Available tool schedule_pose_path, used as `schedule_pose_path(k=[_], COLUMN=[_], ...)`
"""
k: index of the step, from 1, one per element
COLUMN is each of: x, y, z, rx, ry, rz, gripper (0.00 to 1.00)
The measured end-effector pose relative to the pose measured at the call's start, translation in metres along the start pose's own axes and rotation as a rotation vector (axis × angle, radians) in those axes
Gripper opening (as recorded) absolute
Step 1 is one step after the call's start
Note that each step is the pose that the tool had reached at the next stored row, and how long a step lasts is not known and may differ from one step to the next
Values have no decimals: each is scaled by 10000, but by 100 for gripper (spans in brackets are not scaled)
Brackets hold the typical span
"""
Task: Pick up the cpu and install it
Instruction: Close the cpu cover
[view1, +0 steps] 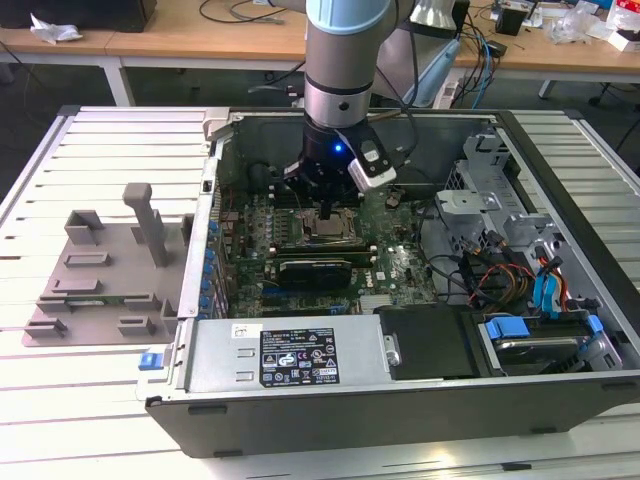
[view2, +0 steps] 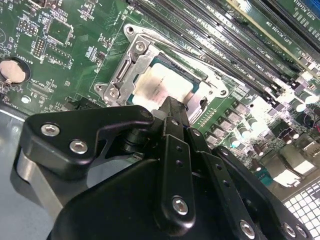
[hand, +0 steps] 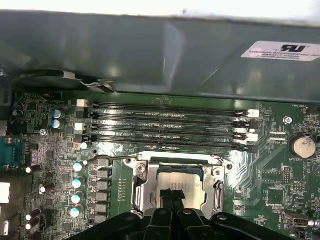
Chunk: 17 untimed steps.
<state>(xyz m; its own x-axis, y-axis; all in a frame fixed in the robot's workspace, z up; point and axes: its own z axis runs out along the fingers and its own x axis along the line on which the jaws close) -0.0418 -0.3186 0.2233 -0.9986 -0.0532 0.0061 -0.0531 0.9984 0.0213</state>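
Square silvery cpu (hand: 184, 179) in metal frame (hand: 142, 192), black jaws closed above

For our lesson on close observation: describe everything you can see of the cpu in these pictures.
The cpu is a small, flat, square chip with a dully shining silvery-grey metal top. It lies level in the metal socket frame on the green motherboard, beside the long memory slots. The shut claw has its tip over the chip's middle in the first wrist view; whether they touch cannot be told.

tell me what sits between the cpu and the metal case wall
The long memory slots lie between the cpu and the case wall, in the first wrist view.
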Motion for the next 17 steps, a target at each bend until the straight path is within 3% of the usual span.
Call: schedule_pose_path(k=[3,9,12,17], x=[-1,0,10,20], y=[0,0,0,1], z=[1,0,13,16], rx=[47,54,58,57], ry=[1,3,-63,-73], rz=[-2,-1,-6,-15], gripper=[11,11,11,11])
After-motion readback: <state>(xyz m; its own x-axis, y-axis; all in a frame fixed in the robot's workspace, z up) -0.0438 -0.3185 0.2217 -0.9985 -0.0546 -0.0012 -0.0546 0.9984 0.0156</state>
